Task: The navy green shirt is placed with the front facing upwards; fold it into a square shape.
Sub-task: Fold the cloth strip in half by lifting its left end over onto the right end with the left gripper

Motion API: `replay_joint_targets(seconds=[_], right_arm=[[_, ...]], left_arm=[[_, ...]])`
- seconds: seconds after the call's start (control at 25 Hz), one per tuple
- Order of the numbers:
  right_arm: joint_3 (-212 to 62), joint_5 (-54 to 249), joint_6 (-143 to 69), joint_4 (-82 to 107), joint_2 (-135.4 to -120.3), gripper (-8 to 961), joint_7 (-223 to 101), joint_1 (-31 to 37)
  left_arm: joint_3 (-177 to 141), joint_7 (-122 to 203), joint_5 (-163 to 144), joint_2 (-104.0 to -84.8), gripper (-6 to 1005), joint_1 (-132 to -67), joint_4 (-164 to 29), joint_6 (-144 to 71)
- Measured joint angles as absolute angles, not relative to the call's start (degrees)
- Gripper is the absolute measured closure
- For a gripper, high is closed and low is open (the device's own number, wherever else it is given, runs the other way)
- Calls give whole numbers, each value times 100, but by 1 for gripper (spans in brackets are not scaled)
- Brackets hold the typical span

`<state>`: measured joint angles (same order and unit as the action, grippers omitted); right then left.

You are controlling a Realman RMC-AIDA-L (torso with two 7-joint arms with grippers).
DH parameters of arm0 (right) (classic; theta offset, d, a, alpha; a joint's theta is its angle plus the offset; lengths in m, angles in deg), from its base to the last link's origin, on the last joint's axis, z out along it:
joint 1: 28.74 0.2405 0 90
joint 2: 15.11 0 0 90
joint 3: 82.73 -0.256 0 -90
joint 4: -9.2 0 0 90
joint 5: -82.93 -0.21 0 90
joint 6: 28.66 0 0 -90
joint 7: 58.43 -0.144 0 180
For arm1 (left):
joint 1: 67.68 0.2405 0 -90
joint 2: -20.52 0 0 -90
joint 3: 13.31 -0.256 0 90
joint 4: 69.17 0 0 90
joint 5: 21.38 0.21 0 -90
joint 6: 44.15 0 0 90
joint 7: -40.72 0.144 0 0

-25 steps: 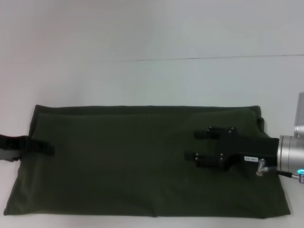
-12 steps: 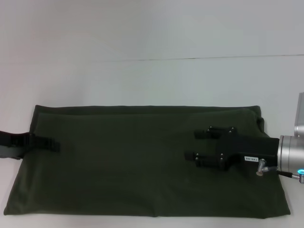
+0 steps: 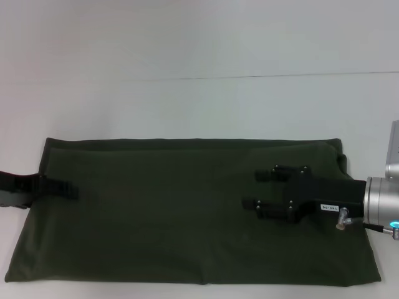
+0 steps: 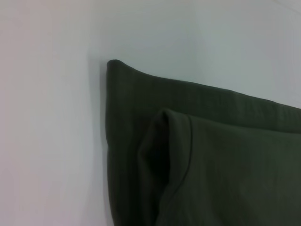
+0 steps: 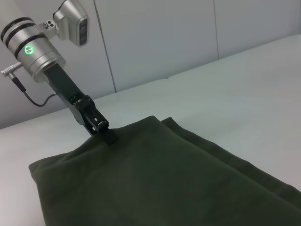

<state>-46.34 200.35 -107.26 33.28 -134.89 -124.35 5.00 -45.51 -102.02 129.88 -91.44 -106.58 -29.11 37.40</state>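
Note:
The navy green shirt (image 3: 162,212) lies flat on the white table as a long rectangle, its plain green side up. No lettering or collar shows. My left gripper (image 3: 59,189) comes in from the left and overlaps the shirt's left edge about halfway along it. The right wrist view shows that gripper (image 5: 104,132) touching the far edge of the cloth (image 5: 155,179). My right gripper (image 3: 262,190) is over the right part of the shirt, open, with nothing between its two black fingers. In the left wrist view a shirt corner (image 4: 225,165) shows with a layer folded over it.
The white table (image 3: 187,106) stretches behind the shirt, with a thin seam line across it. The shirt's front edge lies close to the table's near side. A pale wall stands behind the left arm (image 5: 42,52) in the right wrist view.
My left gripper has slid a little to the right, farther over the shirt's left edge, then stopped. The right arm and the shirt have not moved.

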Motion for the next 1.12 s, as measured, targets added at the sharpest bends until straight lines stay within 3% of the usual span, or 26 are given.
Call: replay_joint_targets(seconds=[0.32, 0.52, 1.12], right_arm=[[-4634, 20035, -10722, 3328, -13489, 204, -12435, 501], [-4634, 20030, -10722, 3334, -13489, 204, -12435, 501], [-4634, 20029, -10725, 3347, -13480, 204, -12435, 518]], left_arm=[[-4545, -10216, 13009, -9103, 140, -10660, -2797, 3762], [-4532, -10236, 13066, -9073, 217, -10612, -2580, 3779], [-4558, -10280, 13442, -9092, 206, -10604, -2498, 3510]])
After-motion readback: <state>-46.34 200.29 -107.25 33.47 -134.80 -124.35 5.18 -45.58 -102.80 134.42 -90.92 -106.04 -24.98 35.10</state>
